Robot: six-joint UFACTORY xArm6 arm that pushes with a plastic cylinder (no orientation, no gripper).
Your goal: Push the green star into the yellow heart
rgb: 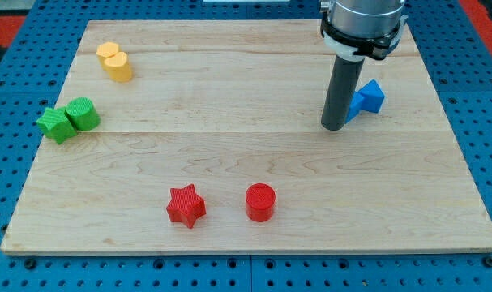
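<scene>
Pale wooden worktop (246,162) with 8 small blocks and 1 dark rod tool.

Tool: a plain straight rod, hanging upright at the view's upper right. No jaws, so nothing to spread, press together or pinch. My tip (333,127) down at the wood, just beside a blue block (365,99), on that block's left and lower side; touching or not, cannot tell.

Green star (56,124): at the far left of the view, close to the worktop's left edge, well apart from my tip and roughly level with it. So, straight across toward the view's left from the tool, with bare wood between. Bright green, chunky, 5 blunt points, flat top, lying flat. Pressed against its upper right side, a second green block (83,113), rounded in outline.

Yellow heart (115,62): above and to the right of the green star, near the view's top left, apart from both green pieces.

Likely requirement: getting my tip round to the lower left of the green star, the side nearest the edge, then pushing up and to the right. Likely snag: little room there, and the green block partly in the path.

Out of the way near the view's bottom: a red star (186,205) and a red cylinder (260,202).
</scene>
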